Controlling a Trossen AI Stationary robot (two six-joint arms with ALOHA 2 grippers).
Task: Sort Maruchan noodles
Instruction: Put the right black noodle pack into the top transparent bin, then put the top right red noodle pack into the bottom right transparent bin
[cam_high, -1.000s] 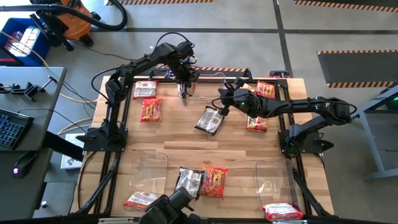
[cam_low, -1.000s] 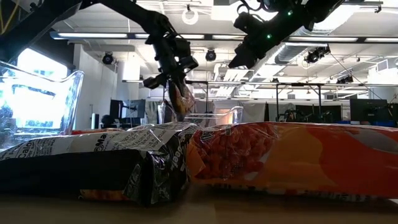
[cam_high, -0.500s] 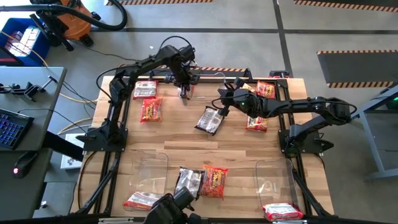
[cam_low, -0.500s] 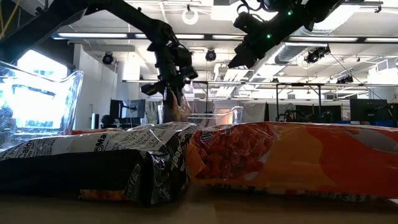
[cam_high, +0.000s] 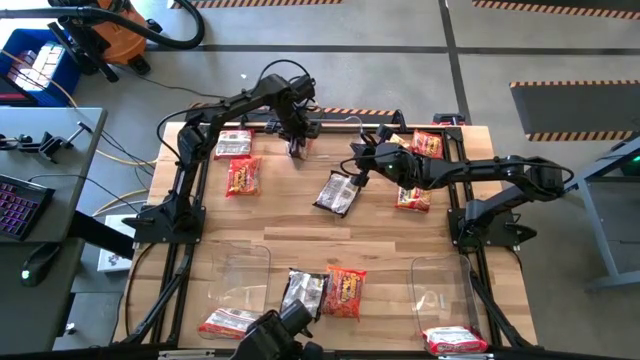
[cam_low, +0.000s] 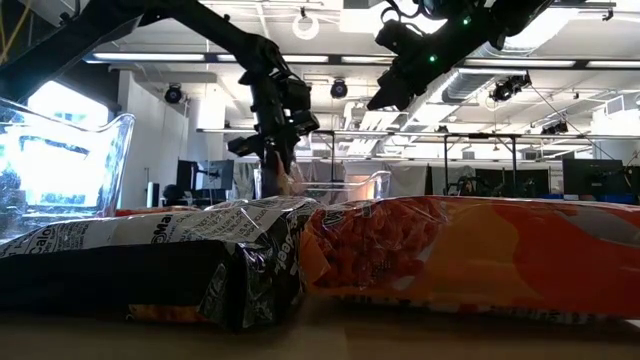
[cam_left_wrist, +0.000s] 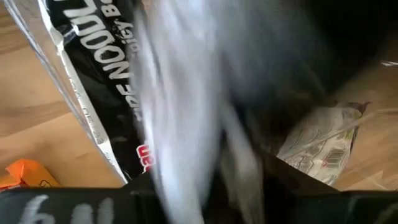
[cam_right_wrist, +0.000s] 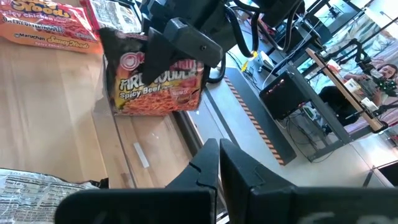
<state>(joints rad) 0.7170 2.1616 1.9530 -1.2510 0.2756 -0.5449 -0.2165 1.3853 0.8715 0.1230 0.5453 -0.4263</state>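
Observation:
My left gripper stands at the table's far middle, pointing steeply down, shut on a dark Fire Noodles packet that stands upright under it. The low view shows the same packet. My right gripper hovers shut, holding nothing, to the right of it and above another dark packet lying flat. An orange packet and a pinkish-white one lie flat at the far left. Two more orange packets lie at the far right. My left gripper holds the dark packet by its top edge, coming from above with one finger across the packet's front. The packet hangs upright below the fingers. Its lower edge is close to the wood; whether it touches, I cannot tell.
Two clear bins stand near the front edge. Between them lie a dark packet and an orange one. Pinkish packets lie at the front corners. Bare wood shows across the table's middle.
My left gripper has sunk toward the table with the dark packet, which stays upright and now hangs lower, its bottom edge near the wood. My right arm has kept still.

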